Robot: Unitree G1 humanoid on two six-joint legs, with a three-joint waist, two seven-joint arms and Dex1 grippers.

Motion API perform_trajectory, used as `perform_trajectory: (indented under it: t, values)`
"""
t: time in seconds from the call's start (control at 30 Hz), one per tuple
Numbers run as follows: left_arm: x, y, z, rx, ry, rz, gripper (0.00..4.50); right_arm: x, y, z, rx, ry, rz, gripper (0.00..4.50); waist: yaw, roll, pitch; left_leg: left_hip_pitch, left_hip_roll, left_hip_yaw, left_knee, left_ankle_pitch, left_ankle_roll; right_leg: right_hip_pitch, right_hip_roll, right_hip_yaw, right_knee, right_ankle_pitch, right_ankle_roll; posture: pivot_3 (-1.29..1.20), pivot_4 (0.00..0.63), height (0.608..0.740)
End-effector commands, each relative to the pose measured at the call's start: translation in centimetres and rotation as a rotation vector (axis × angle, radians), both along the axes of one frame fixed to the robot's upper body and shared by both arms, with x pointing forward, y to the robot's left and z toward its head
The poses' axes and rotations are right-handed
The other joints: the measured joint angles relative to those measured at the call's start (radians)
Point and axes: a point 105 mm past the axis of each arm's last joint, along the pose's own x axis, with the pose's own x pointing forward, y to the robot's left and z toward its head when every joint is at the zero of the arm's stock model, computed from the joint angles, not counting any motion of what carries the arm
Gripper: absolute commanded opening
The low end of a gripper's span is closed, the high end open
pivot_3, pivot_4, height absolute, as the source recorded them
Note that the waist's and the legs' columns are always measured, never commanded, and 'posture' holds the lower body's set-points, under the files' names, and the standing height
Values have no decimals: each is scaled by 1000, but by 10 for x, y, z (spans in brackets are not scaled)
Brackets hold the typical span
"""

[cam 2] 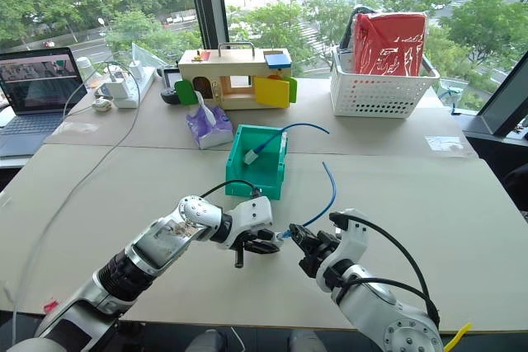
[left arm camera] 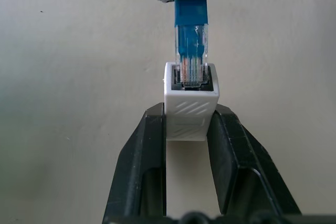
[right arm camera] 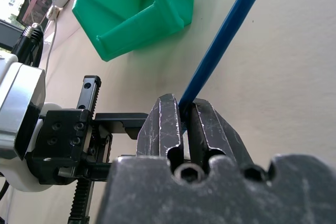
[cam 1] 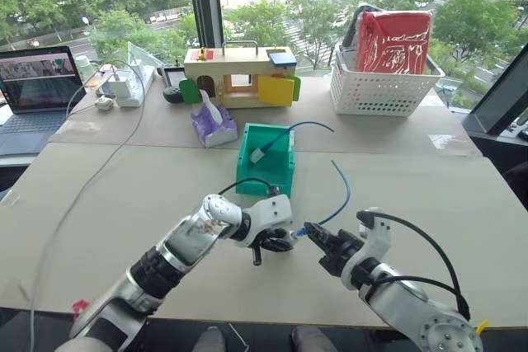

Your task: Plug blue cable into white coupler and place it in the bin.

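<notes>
Blue cable (cam 1: pixel 340 195) held low over the table (cam 1: pixel 462 204), in front of the bin (cam 1: pixel 280 172), pinched just behind its clear plug (left arm camera: pixel 191 56) by the right claw (right arm camera: pixel 182 121) — jaws clamped tight on the thin jacket. Plug tip resting in the mouth of the white coupler (left arm camera: pixel 191 109), seemingly only partly seated, with most of the clear body outside the socket. Coupler gripped across its flat sides by the left claw (left arm camera: pixel 190 129), jaws narrow and closed on it, opening turned toward the plug. Rest of the cable arcing up and away toward the far side, loose. Inside the bin, another blue cable with a pale end (cam 1: pixel 258 154) lying against the wall — unclear what that end carries. Likely handling: cable light but springy, stiff enough to hold its own curve, so best held close behind the plug, as now, to keep the tip aimed; jacket smooth, prone to sliding through the jaws under a push. Coupler tiny, hard and light, slick plastic, apt to twist or pop free if squeezed off-centre; flat sides the sensible hold. Plug latch and contacts fragile, so a straight, square push rather than a levered one.
</notes>
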Motion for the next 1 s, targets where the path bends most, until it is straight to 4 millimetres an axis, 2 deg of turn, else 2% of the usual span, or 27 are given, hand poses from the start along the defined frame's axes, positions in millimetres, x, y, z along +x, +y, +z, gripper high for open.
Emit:
perform_trajectory:
  t: [0.03, 0.23, 0.77, 1.0]
  values:
    - [3, 16, -20, 98, 52, 95, 624, -4, 2, 3, -39, -13, 21, 0, 0, 0, 0, 0, 0, 0, 0, 0, 0, 0, 0, 0, 0, 0, 0, 0, 150, 740]
    - [4, 10, -24, 121, 66, 150, 624, -6, 7, 3, -44, -12, 41, 0, 2, -1, -2, 1, 0, 0, 0, 0, 0, 1, 0, 0, 0, 0, 0, 0, 150, 740]
    - [-4, 2, -27, 161, 73, 121, 624, -13, 13, -7, -70, 27, 111, 0, 5, -1, -10, 2, 0, 0, 0, 0, 0, 4, 0, 0, -6, 0, 0, 0, 150, 740]
    - [-5, 2, -27, 161, 70, 121, 624, -9, 19, 0, -102, -13, 163, 0, 4, -1, -11, 3, 0, 0, -1, 0, 0, 4, 0, 0, -7, 0, 0, 0, 150, 740]
